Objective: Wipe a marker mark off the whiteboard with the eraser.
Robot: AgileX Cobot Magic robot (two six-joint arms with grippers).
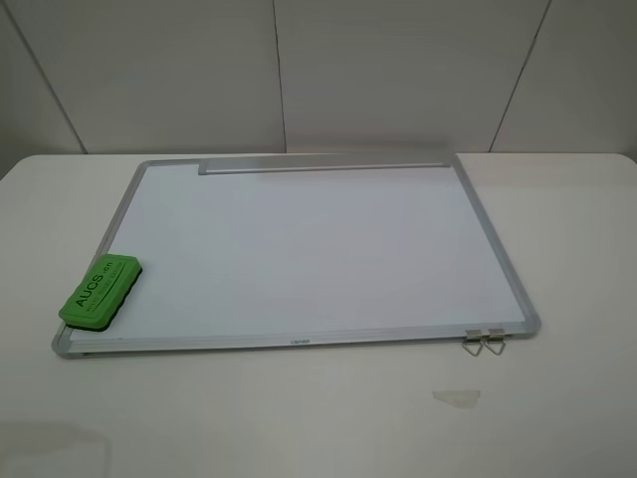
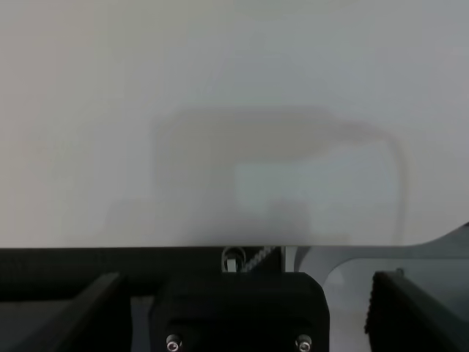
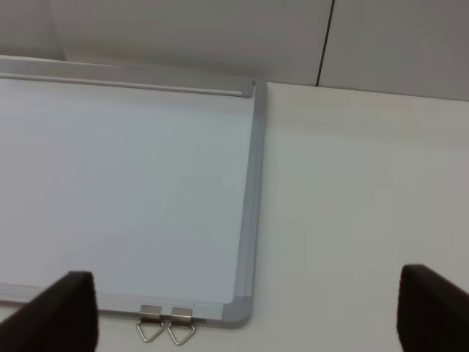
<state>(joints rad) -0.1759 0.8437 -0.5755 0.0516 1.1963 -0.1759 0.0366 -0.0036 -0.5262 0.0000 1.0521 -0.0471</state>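
The whiteboard (image 1: 299, 249) lies flat on the table, its silver tray strip (image 1: 323, 164) at the far edge and two metal clips (image 1: 484, 342) at the near right corner. The green eraser (image 1: 101, 290) rests lettering-up on the board's near left corner. No marker mark shows on the board in any view. Neither arm appears in the exterior view. My left gripper (image 2: 242, 315) is open over a plain white surface, touching nothing. My right gripper (image 3: 245, 315) is open above the board's near right corner (image 3: 238, 312) and its clips (image 3: 167, 326), with nothing between the fingers.
The white table (image 1: 299, 418) extends around the board on every side. A small pale smudge or scrap (image 1: 456, 397) lies on it in front of the clips. White wall panels (image 1: 398, 70) stand right behind the table.
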